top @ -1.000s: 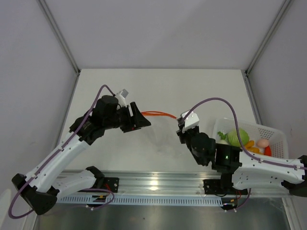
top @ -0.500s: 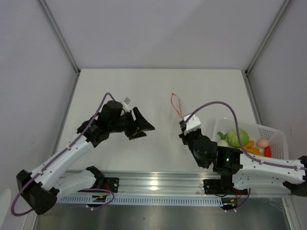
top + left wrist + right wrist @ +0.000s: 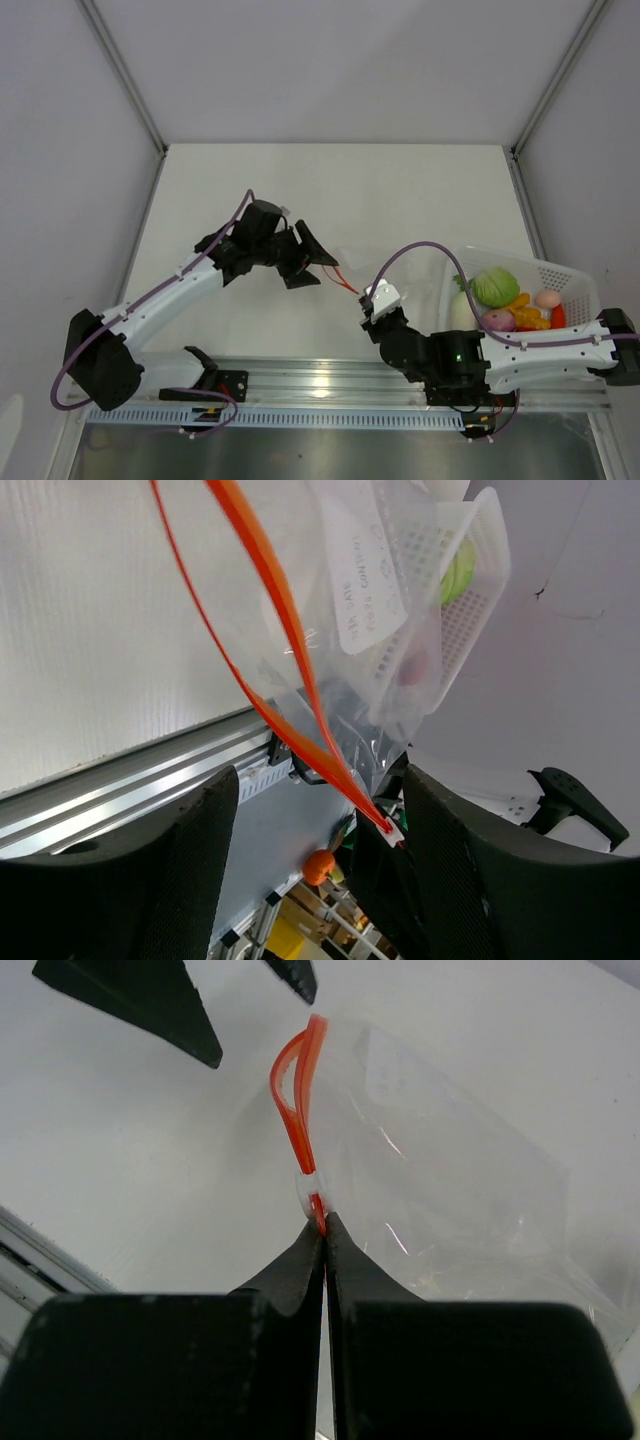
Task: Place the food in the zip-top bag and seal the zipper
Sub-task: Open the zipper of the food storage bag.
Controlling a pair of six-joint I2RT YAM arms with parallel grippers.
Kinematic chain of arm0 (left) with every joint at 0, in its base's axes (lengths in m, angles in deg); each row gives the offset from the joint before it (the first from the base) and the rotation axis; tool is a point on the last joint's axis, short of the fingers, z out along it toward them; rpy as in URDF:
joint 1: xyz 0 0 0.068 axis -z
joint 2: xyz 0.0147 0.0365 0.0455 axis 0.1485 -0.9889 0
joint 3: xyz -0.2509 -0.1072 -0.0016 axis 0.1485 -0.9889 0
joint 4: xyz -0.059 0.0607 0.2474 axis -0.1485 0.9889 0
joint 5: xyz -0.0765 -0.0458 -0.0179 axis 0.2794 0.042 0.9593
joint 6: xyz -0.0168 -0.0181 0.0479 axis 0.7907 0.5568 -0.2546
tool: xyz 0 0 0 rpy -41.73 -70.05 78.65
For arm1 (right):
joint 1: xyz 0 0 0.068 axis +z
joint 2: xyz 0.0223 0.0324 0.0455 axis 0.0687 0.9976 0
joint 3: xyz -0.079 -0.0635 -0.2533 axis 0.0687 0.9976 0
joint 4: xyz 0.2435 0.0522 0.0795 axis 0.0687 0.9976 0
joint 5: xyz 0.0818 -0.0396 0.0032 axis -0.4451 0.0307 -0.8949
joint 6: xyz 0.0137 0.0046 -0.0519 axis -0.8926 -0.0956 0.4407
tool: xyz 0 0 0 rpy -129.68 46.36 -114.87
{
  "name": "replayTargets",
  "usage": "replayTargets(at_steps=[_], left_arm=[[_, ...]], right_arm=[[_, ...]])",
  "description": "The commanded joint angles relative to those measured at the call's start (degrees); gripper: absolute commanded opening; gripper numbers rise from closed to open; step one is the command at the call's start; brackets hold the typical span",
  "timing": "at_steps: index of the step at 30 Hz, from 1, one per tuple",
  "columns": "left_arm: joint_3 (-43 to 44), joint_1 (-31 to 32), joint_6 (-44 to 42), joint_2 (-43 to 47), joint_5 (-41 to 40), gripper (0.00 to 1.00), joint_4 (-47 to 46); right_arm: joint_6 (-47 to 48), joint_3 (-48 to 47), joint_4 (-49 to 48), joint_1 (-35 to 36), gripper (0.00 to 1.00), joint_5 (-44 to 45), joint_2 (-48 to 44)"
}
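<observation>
The clear zip-top bag lies between the arms, its red-orange zipper gaping open in a loop. My right gripper is shut on the zipper's end by the white tab. My left gripper is open, and the zipper strip runs between its fingers without being held. The food sits in the white basket: a green round fruit, a white radish, a pink piece, an orange-yellow lumpy piece and a red pepper.
The basket stands at the right, close beside my right arm. An aluminium rail runs along the table's near edge. Grey walls close in the table on the left, back and right.
My left gripper has stayed open and moved right and nearer. My right gripper has pulled the zipper end back towards the near edge, dragging the bag along.
</observation>
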Motion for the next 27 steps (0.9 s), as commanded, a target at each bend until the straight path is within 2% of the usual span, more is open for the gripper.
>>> replayTargets(at_steps=[1,5,8,20,22,27], left_arm=[[-5.0,0.3,5.4,2.8,1.6,0.68,-4.6],[-15.3,0.2,11.7,7.5,2.3,0.65,-12.5],[-18.2,0.2,14.3,8.8,1.2,0.61,-14.2],[-17.1,-2.6,14.7,1.3,6.3,0.58,-22.1],[-17.7,-4.3,15.0,1.4,7.6,0.55,-23.6],[-17.6,-6.7,14.6,2.8,8.2,0.55,-24.1]], right_arm=[[-4.9,0.1,-1.1,1.2,0.00,5.2,-0.4],[-5.7,-0.2,-1.1,1.9,0.00,7.6,-0.4],[-5.4,-0.3,-1.6,2.2,0.00,7.7,-1.0],[-5.5,-1.2,0.1,3.0,0.00,7.9,-3.0],[-5.8,-1.2,1.0,3.1,0.00,7.9,-3.1],[-6.2,-0.8,1.2,3.1,0.00,7.8,-3.3]])
